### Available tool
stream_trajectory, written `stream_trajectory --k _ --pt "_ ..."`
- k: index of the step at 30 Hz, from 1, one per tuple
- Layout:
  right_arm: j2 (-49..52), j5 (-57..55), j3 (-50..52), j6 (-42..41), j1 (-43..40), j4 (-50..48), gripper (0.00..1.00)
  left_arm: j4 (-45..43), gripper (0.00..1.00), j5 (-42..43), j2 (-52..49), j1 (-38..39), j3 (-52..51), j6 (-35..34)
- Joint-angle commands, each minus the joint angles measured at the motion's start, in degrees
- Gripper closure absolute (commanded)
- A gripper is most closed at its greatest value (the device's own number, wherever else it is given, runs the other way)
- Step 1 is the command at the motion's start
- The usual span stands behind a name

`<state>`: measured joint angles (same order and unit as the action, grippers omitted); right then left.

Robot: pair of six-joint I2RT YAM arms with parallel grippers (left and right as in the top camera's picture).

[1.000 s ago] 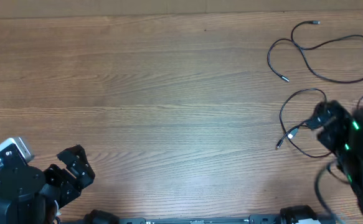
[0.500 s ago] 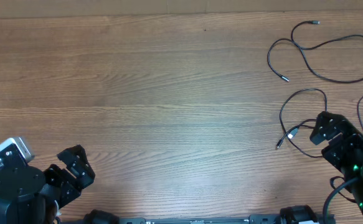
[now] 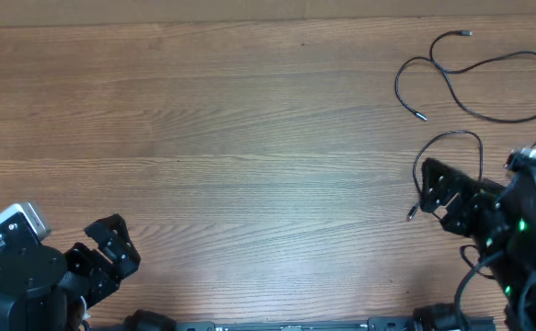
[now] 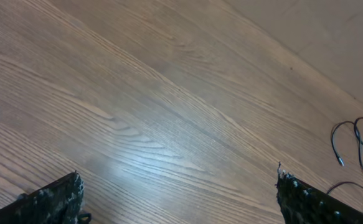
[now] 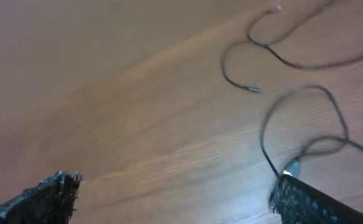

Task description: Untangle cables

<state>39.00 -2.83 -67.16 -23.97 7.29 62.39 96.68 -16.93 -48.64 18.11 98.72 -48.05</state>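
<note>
Black jaws are spread to their widest on both the left pincer (image 3: 120,246) and the right pincer (image 3: 433,193), and nothing is gripped. The right one is poised over the nearer cable (image 3: 451,135), beside its plug (image 5: 291,167). Both cables are laid at the right of the tabletop (image 3: 249,138) — the farther cable (image 3: 398,85) is in a loose, curving loop, close to the nearer.

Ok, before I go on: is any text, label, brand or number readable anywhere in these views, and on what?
None can be read in any view.
cables: plain black, no print visible.
left gripper: dark fingers, no marking legible.
right gripper: dark fingers, no marking legible; the right wrist view is blurred.
pale block on the left arm: too small to show any label.
</note>
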Motion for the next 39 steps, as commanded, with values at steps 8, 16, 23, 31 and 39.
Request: stream_trajectory --k 8,16,23,31,39 --pt "-25.18 2.51 29.09 6.47 0.37 -24.81 0.0 0.11 0.0 0.04 0.0 -0.09 -0.09 -0.39" --pt "-35.15 2.51 47.93 6.47 0.37 -46.93 0.0 0.09 0.01 0.04 -0.02 -0.09 -0.09 -0.37" --pt "-35.26 2.51 54.47 6.47 0.37 -52.41 0.0 0.11 0.0 0.04 -0.04 -0.09 -0.09 -0.39" --pt "-37.46 2.54 58.95 6.47 0.37 -54.77 0.0 0.11 0.0 0.04 -0.04 -0.09 -0.09 -0.39" --pt "-38.86 2.54 62.9 6.45 -3.1 -55.69 0.0 0.09 0.0 0.04 -0.04 -0.09 -0.09 -0.39"
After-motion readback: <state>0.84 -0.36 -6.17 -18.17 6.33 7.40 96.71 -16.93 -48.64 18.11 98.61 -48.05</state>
